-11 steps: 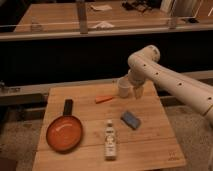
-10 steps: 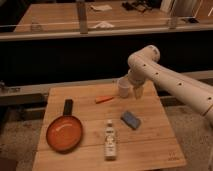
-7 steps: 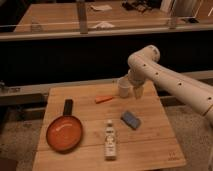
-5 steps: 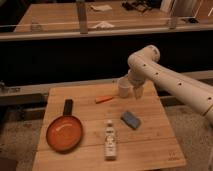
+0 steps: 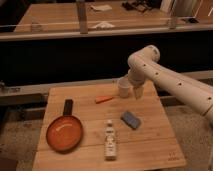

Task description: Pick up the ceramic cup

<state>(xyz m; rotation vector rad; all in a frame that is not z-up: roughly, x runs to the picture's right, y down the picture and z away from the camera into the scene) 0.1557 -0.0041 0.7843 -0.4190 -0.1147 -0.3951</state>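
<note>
Seemingly before grasp: gripper (image 5: 134,91) is raised near ceramic cup (image 5: 123,88); holding nothing. Needs lowering, centred squeeze, then vertical lift.

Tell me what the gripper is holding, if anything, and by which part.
It is holding nothing. The gripper is raised near the ceramic cup, near the far edge of the table, but it is open and does not grip the cup.

Tool (image 5: 132,91) is raised near the ceramic cup (image 5: 123,88) at the surface's (image 5: 150,145) far side, and the wrist is hiding little of it. Arm (image 5: 175,85) is running off the right edge. Bottle (image 5: 110,142) label is showing too small to read.
</note>
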